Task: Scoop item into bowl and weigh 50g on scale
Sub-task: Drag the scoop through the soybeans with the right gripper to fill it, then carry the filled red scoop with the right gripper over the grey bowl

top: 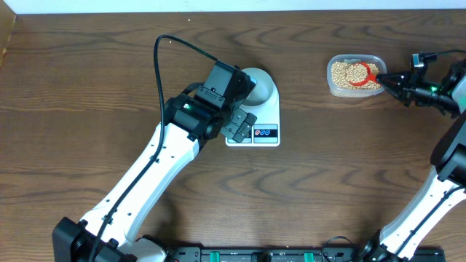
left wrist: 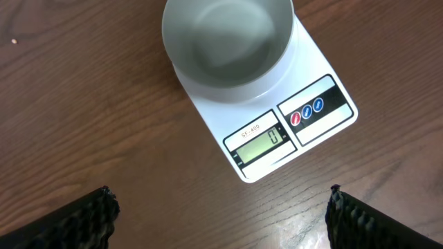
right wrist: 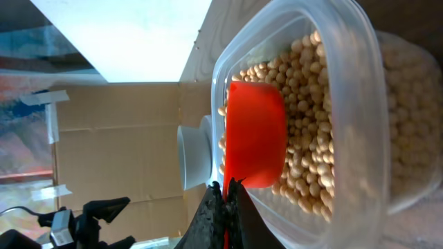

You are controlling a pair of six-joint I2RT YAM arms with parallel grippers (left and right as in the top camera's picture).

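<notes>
**A robot lab bench, not a kitchen**

You're at a lab-style test setup. The left arm (top: 145, 182) and right arm (top: 426, 207), white with exposed black cable (top: 162, 62), rise from the near edge of a wood-grain table (top: 87, 87), by a black rail (top: 255, 255) with green clips. Beyond the table, the right wrist view shows cardboard sheets (right wrist: 124, 138) fixed with tape (right wrist: 43, 98).

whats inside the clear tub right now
The tub holds a heap of tan beans and a red scoop, its handle pinched by the right gripper. The scoop hides whatever beans lie beneath it.
</notes>
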